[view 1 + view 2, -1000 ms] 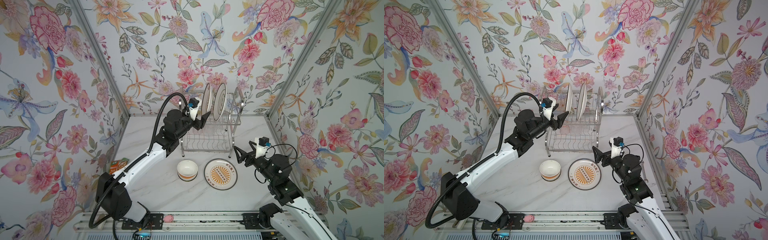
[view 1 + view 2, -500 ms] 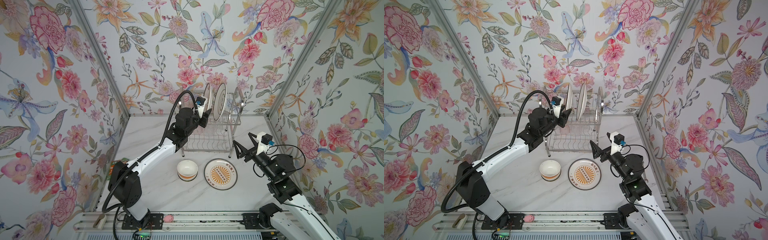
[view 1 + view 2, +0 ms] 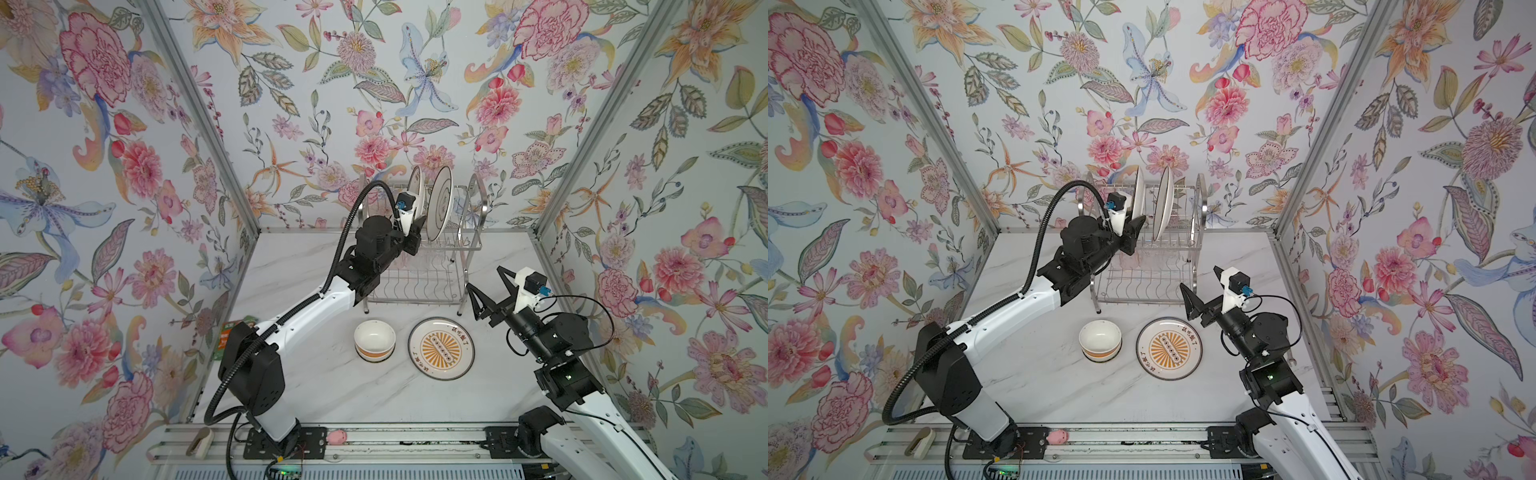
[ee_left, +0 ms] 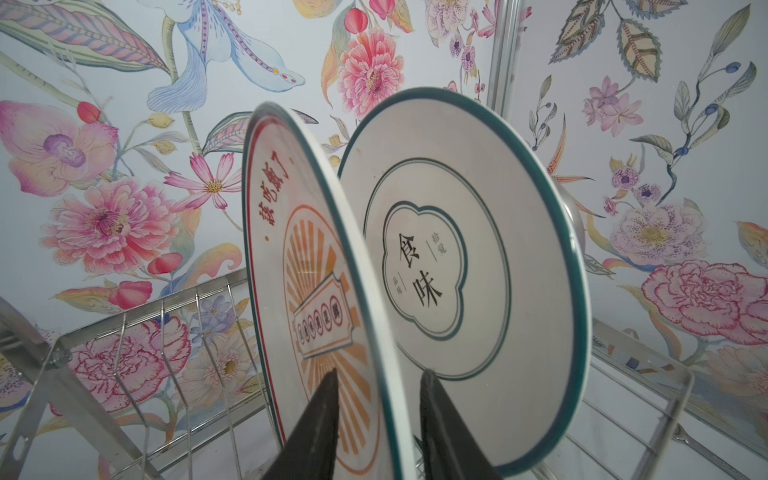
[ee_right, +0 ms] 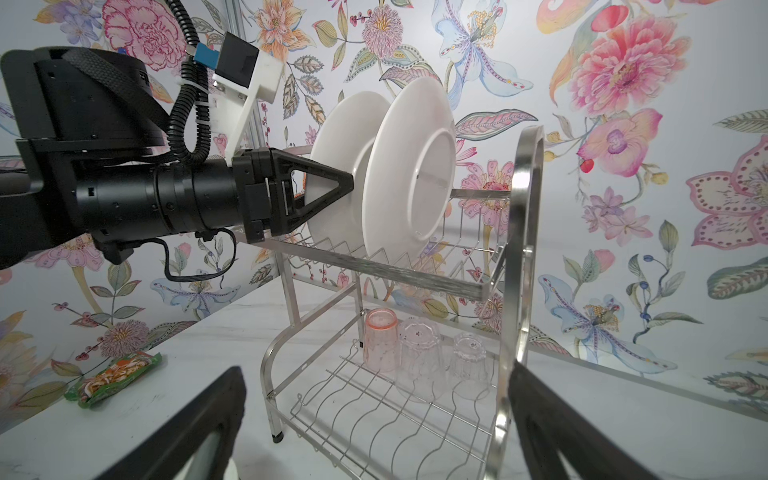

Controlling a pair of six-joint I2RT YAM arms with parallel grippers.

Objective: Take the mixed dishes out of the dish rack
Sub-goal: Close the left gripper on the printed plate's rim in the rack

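Note:
The dish rack [image 3: 415, 286] [image 3: 1142, 286] [image 5: 525, 249] stands at the back of the table. Two plates stand upright on its top shelf: an orange sunburst plate [image 4: 291, 249] [image 3: 417, 189] [image 5: 345, 124] and a dark-rimmed plate [image 4: 478, 270] [image 3: 441, 203] [image 5: 399, 166]. My left gripper [image 4: 380, 374] [image 3: 417, 232] [image 3: 1136, 232] [image 5: 351, 180] is part open around the sunburst plate's edge, one finger on each face. A pink tumbler [image 5: 380, 340] and two clear tumblers [image 5: 419, 357] sit upside down on the lower shelf. My right gripper [image 3: 483, 277] [image 3: 1198, 277] [image 5: 374, 370] hangs wide open and empty by the rack's right front corner.
A cream bowl with an orange band [image 3: 375, 340] [image 3: 1100, 340] and another sunburst plate [image 3: 441, 348] [image 3: 1169, 348] lie on the marble top in front of the rack. A green-orange food packet [image 5: 114, 376] [image 3: 230, 332] lies at the left wall. Floral walls close in three sides.
My left gripper has moved right onto the sunburst plate's edge and its jaws have narrowed round it. The right gripper has risen a little toward the rack, still wide open.

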